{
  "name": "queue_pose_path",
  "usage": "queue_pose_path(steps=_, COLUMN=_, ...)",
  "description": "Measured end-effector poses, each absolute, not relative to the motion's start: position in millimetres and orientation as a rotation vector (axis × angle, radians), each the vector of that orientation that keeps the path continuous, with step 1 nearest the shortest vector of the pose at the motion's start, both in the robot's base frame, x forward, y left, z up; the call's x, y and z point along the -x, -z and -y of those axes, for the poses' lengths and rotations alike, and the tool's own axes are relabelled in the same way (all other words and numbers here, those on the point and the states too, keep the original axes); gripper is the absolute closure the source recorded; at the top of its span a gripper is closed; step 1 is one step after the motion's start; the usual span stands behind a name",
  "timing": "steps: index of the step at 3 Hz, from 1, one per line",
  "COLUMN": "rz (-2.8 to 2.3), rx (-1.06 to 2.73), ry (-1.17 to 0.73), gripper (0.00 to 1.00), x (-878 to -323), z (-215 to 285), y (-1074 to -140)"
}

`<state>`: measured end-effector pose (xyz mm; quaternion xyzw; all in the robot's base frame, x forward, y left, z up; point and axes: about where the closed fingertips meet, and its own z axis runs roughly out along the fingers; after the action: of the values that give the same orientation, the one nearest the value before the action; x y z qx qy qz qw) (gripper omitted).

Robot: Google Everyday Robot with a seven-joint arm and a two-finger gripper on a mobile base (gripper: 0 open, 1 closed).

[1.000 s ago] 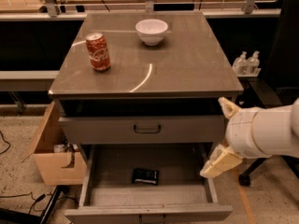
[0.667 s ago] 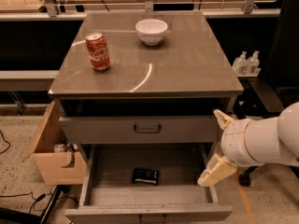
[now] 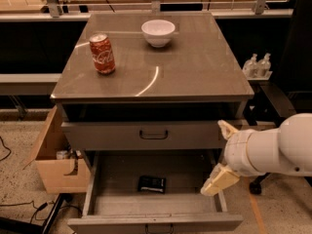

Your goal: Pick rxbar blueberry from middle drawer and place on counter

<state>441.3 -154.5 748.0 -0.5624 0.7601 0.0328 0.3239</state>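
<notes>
The rxbar blueberry (image 3: 151,184), a small dark flat bar, lies on the floor of the open middle drawer (image 3: 102,204), near its centre. The drawer is pulled out below a shut handled drawer (image 3: 153,134). The counter (image 3: 195,67) is the glossy grey-brown top of the cabinet. My gripper (image 3: 221,154) hangs at the right side of the open drawer, over its right wall, to the right of the bar and apart from it. Its two cream fingers are spread wide, one up (image 3: 226,128) and one down (image 3: 218,181), with nothing between them.
A red soda can (image 3: 103,53) and a white bowl (image 3: 158,32) stand on the counter. An open cardboard box (image 3: 53,155) sits on the floor at the cabinet's left. Two clear bottles (image 3: 257,65) and a dark chair are at the right.
My gripper and arm have moved left and down, closer to the open drawer's right side. The bar, can and bowl have not moved.
</notes>
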Motion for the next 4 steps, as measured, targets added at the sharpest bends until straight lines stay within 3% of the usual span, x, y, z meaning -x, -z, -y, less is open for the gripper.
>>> queue_pose_path(steps=4, rz=-2.101, rx=1.438, ry=-0.443, gripper=0.0, x=-467.3, z=128.0, y=-516.9)
